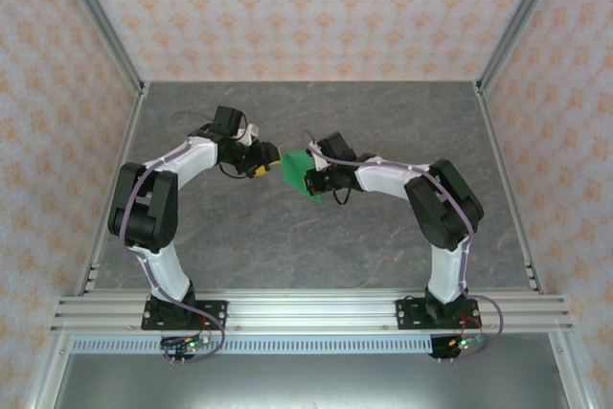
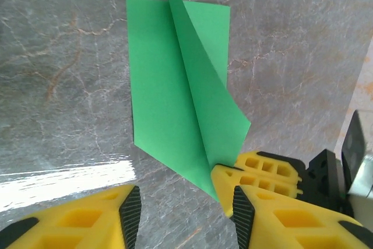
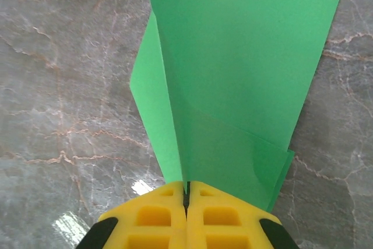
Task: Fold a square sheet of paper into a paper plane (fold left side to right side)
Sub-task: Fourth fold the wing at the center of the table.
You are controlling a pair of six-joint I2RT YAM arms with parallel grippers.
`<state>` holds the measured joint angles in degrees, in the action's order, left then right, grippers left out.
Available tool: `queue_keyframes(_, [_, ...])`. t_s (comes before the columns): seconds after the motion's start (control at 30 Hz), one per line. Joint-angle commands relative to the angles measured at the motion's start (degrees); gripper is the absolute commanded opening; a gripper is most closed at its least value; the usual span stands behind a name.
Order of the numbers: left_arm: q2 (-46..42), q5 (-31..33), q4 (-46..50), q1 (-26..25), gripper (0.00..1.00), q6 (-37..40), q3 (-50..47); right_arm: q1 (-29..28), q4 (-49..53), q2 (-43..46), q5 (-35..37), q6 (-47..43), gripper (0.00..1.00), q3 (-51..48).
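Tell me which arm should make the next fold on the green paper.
Left. The left tool is open and free, just beside the green paper. The right tool is shut on the paper's corner, so it probably serves best as the anchor.

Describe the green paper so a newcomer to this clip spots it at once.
Look at the middle of the grey marbled table. There the right gripper pinches the paper. It is the only green thing, partly folded with one flap raised.
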<state>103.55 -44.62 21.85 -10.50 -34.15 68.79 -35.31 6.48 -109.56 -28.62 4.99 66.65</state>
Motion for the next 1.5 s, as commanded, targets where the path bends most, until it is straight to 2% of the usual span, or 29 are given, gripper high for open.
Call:
queue_keyframes(0.0, [1.58, -1.52, -2.72, -1.92, 0.44, 1.19, -0.09, 1.57, -3.05, -1.96, -7.53, 2.85, 0.02, 0.06])
queue_keyframes(0.27, [7.49, -1.26, -3.44, -5.46, 0.37, -0.19, 3.55, 3.6, -6.42, -3.16, -11.96, 6.03, 0.02, -1.6])
queue_keyframes(0.53, [12.2, -0.7, -2.61, -6.98, 0.37, -0.91, 7.9, 5.49, -10.86, -3.28, -15.15, 9.41, 0.02, -3.79])
queue_keyframes(1.0, [16.63, -0.12, -2.51, -7.16, 0.38, -2.37, 11.97, 6.92, -12.96, -4.59, -17.67, 11.77, 0.02, -4.77])
queue_keyframes(1.47, [19.22, 1.38, -1.21, -7.25, 0.4, -2.66, 13.42, 7.14, -12.32, -5.05, -17.44, 12.02, 0.03, -4.43])
